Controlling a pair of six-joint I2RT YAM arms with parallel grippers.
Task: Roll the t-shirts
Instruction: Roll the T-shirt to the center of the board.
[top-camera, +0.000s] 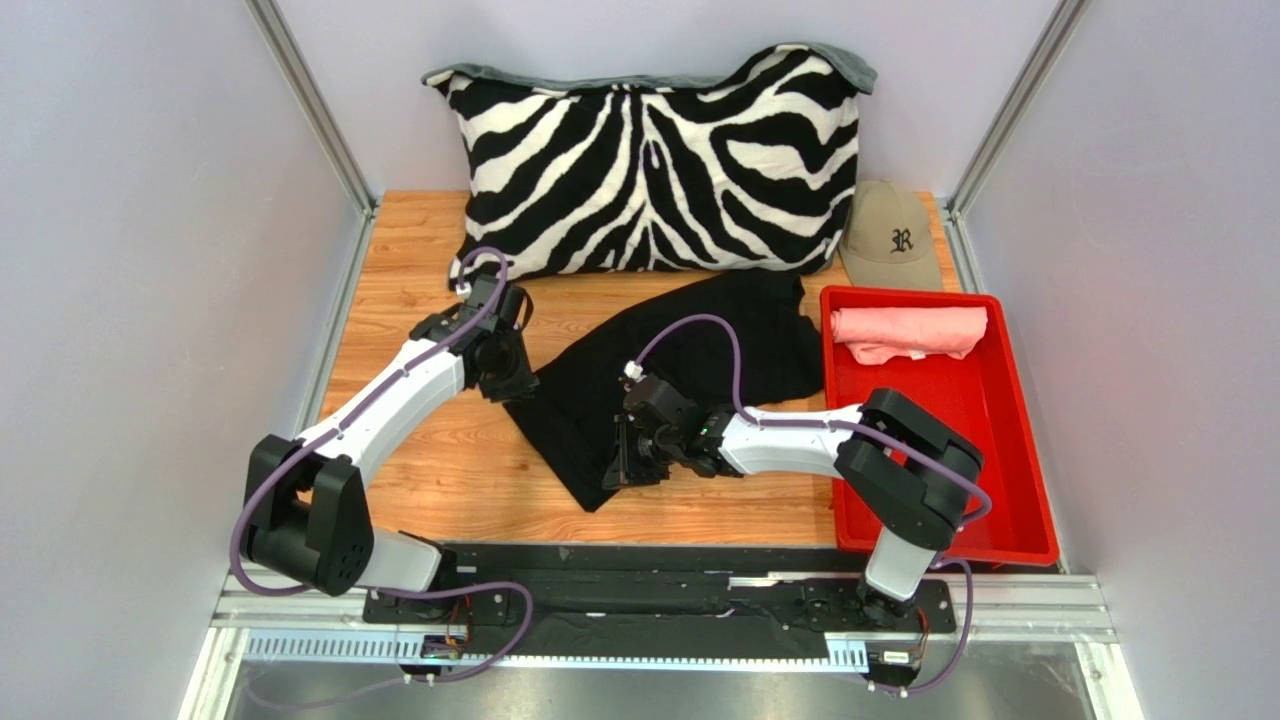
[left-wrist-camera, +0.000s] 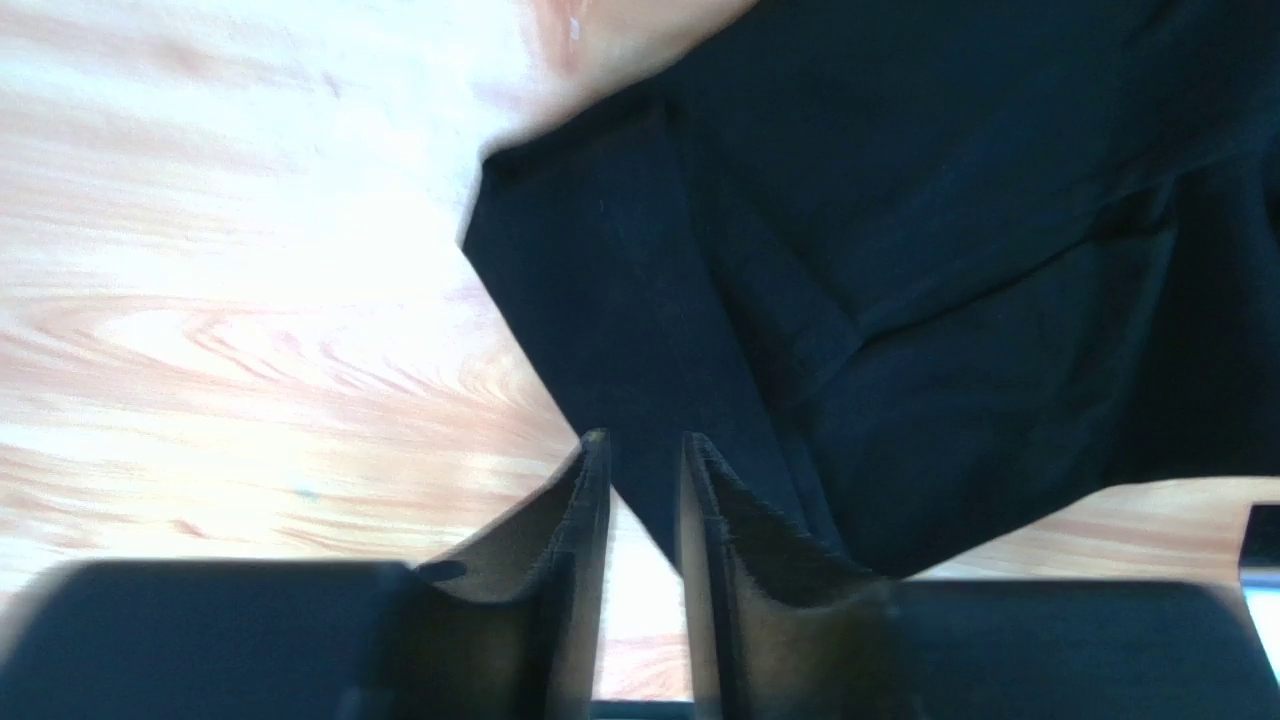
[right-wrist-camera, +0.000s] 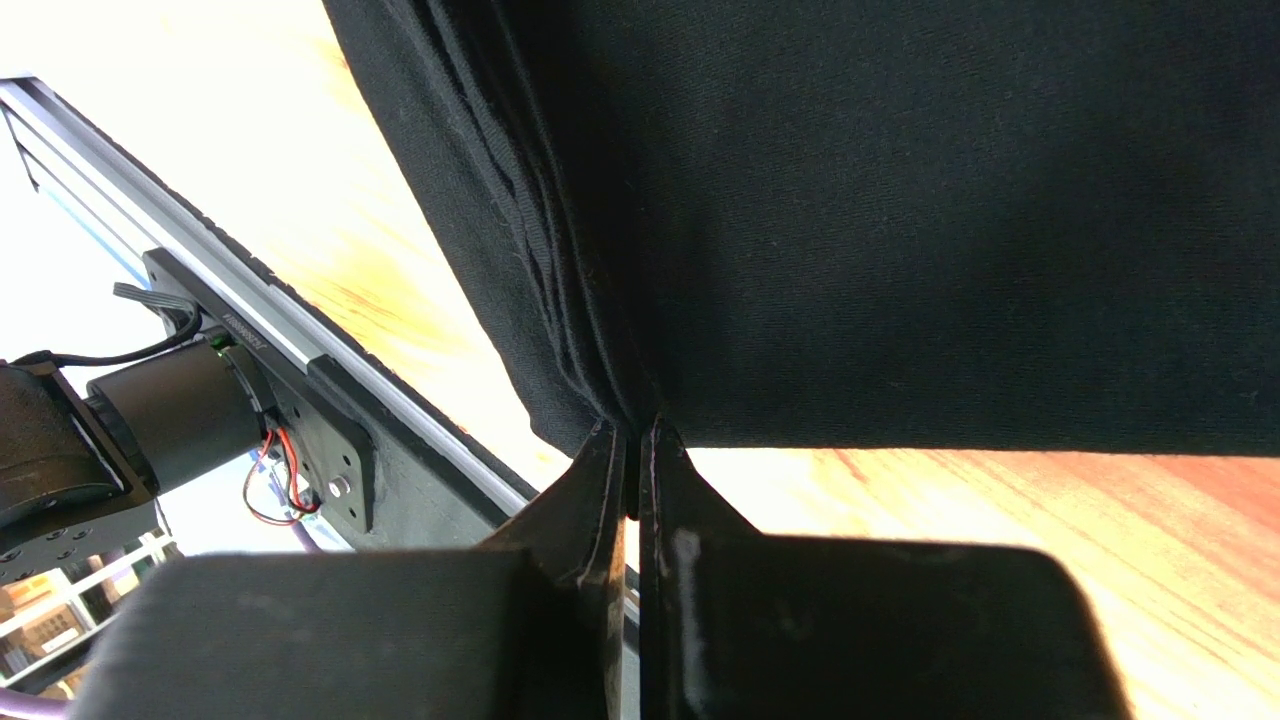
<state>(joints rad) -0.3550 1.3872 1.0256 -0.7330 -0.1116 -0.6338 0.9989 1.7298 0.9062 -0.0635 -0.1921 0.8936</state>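
As the right gripper (right-wrist-camera: 633, 438) pinches it, the black t-shirt (top-camera: 751, 323) stretches diagonally far-right.

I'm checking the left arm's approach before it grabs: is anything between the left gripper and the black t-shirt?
Nothing visible. The left gripper hangs open right over the edge of the black t-shirt, with only the wooden table beside it. The zebra pillow sits behind, out of the way.
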